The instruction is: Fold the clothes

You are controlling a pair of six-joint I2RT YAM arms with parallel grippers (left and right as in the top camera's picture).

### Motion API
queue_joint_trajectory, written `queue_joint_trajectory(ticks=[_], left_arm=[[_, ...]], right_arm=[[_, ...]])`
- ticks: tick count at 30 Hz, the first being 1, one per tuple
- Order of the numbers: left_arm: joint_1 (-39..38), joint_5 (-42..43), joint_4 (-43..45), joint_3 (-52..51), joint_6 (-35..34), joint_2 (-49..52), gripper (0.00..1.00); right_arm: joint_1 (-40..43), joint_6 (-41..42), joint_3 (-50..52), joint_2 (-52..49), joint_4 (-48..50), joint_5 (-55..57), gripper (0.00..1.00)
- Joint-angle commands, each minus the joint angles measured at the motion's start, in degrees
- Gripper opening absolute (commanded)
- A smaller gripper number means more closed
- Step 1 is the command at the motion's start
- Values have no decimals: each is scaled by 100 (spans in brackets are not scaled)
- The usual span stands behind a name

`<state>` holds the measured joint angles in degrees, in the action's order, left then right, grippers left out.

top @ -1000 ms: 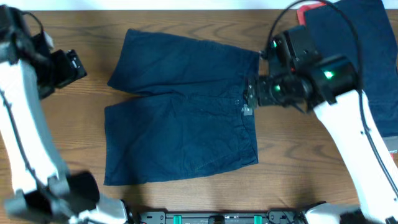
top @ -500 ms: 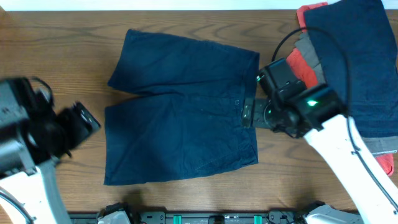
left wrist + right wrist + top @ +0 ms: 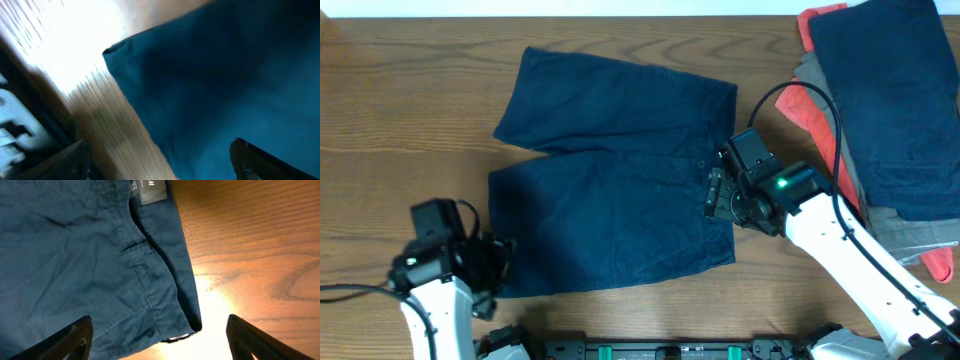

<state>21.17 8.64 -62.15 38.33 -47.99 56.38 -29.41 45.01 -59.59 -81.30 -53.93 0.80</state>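
The brown wooden table (image 3: 410, 100) carries the dark navy cotton shorts (image 3: 610, 180), flat at centre with waistband toward 3 o'clock, and a stack of navy, red and grey garments (image 3: 890, 110) at 2 o'clock. Within the last second the left gripper (image 3: 496, 266) has moved from 9 o'clock to the hem corner at 7 o'clock, and the right gripper (image 3: 715, 194) has slid down the waistband toward its 4 o'clock corner. Both jaw pairs stand wide and empty, so a two-point grasp for the first fold appears next.
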Motion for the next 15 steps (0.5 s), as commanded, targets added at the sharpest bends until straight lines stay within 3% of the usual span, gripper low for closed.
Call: queue_joint_trajectory(ticks=[1,15], left_arm=[[-2,-63,245,-409,-850,74,89],[-2,-70,1106,-1073,-1270,304,89]], right_arm=[[-33,168,72,-149,44,2,82],[-33,164,72,-1047,188,-409,82]])
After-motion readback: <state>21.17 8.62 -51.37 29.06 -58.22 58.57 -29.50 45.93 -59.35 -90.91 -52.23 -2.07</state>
